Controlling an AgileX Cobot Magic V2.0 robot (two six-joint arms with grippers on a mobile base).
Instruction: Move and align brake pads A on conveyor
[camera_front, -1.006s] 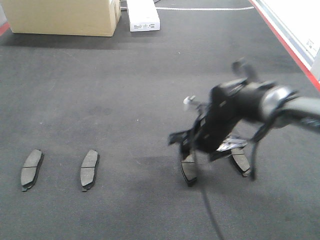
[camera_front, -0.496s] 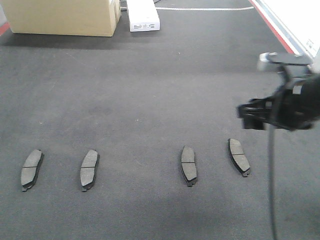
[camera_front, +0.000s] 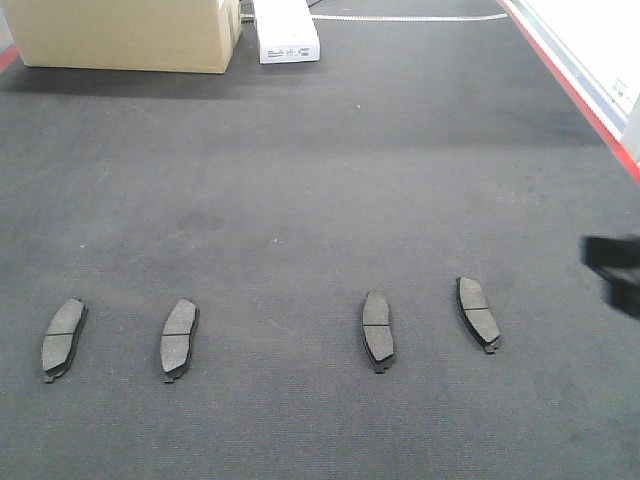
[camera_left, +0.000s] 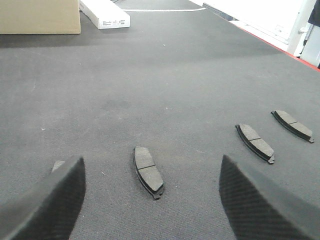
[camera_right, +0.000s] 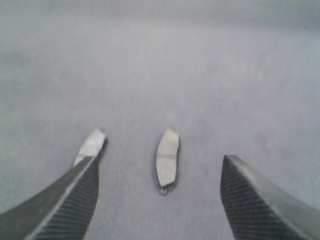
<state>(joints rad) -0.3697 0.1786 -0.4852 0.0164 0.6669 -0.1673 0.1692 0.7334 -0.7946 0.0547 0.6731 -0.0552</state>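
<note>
Four brake pads A lie in a row on the conveyor, ahead of my spread, empty left end effector and right end effector, both angled low.

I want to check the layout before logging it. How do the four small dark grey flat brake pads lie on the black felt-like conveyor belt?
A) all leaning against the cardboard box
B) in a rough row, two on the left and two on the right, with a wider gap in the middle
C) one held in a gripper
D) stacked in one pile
B: the four small dark grey brake pads lie apart in a rough row on the black felt-like conveyor belt, with the widest gap between the second and third.
</note>
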